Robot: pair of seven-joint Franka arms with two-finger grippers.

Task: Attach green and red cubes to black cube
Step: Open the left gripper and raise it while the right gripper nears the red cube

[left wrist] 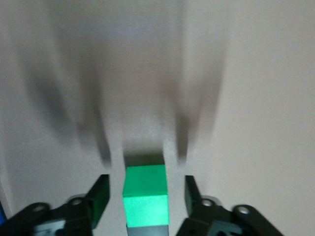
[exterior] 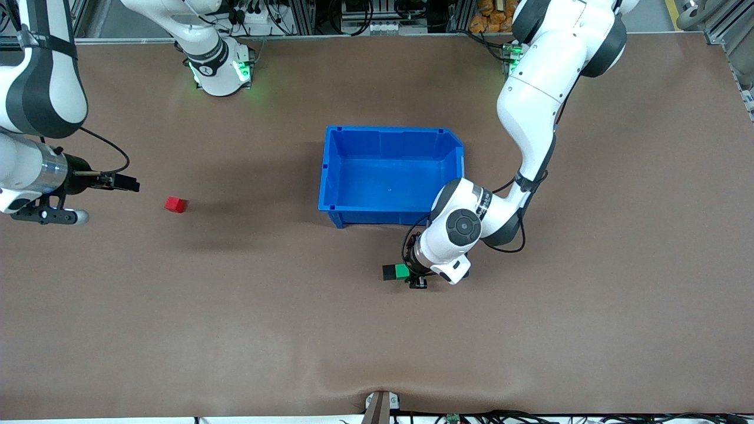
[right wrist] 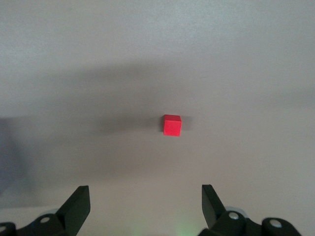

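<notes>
- The left arm reached down from its base, elbow bent over the blue bin's (exterior: pixel 389 176) corner, wrist pointed at the table (exterior: pixel 589 294).
- The left gripper (exterior: pixel 412 277) sat low around the green cube (exterior: pixel 402 271); in the left wrist view its fingers (left wrist: pixel 98 199) stood spread either side of the cube, a gap showing on both sides.
- The green cube touched the black cube (exterior: pixel 389 272), both on the table just nearer the front camera than the bin.
- The right arm waited at its own end of the table, the right gripper (exterior: pixel 126 182) pointing down, fingers (right wrist: pixel 78 206) spread wide.
- The red cube (exterior: pixel 175 204) lay alone near that gripper, with bare brown table all around it.
</notes>
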